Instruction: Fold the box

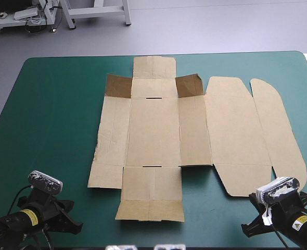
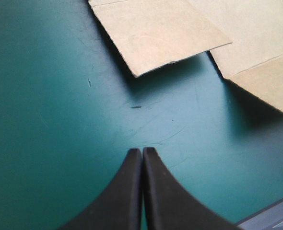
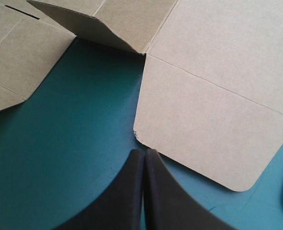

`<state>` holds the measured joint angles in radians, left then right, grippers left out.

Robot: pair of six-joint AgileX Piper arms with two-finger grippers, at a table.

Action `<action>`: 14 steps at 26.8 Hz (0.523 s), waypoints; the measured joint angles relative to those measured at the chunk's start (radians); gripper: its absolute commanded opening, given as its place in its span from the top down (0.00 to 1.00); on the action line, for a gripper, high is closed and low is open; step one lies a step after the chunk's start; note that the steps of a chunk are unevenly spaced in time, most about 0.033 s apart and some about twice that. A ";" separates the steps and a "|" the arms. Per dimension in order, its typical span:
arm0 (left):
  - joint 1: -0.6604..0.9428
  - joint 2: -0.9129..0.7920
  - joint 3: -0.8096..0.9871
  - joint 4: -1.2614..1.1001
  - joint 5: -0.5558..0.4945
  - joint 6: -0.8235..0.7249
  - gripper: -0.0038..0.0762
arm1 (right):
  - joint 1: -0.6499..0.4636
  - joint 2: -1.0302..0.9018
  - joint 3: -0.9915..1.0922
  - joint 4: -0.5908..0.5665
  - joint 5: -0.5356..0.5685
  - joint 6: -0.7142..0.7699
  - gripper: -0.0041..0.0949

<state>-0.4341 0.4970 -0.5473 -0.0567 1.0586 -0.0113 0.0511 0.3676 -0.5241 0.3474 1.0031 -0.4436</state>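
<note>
The brown box [image 1: 158,135] lies spread out as a flat cut sheet in the middle of the teal-green table, its lid panels reaching toward the right edge; two small flaps at its far end stand slightly raised. My left gripper [image 1: 65,216] rests near the front left corner, shut and empty, and in the left wrist view it [image 2: 142,151] points at bare cover short of the box's near flaps [image 2: 160,33]. My right gripper [image 1: 253,221] sits near the front right corner, shut; in the right wrist view it [image 3: 144,152] is just short of a rounded flap [image 3: 208,124].
Bare teal-green cover [image 1: 49,125] stretches wide to the left of the box and in a narrow strip along the front edge. The rounded lid flap [image 1: 281,130] lies close to the table's right edge.
</note>
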 measured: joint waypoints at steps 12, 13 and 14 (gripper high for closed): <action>0.000 0.000 0.000 -0.014 0.000 0.000 0.96 | 0.000 0.000 0.000 0.000 0.000 0.001 0.98; 0.000 0.000 0.000 -0.023 0.000 0.000 0.96 | 0.000 0.000 0.000 0.000 0.000 0.001 0.98; 0.000 0.000 0.000 -0.031 0.000 0.000 0.96 | 0.000 0.000 0.000 0.000 0.000 0.001 0.98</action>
<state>-0.4341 0.4970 -0.5473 -0.0875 1.0586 -0.0113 0.0511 0.3676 -0.5241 0.3474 1.0031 -0.4430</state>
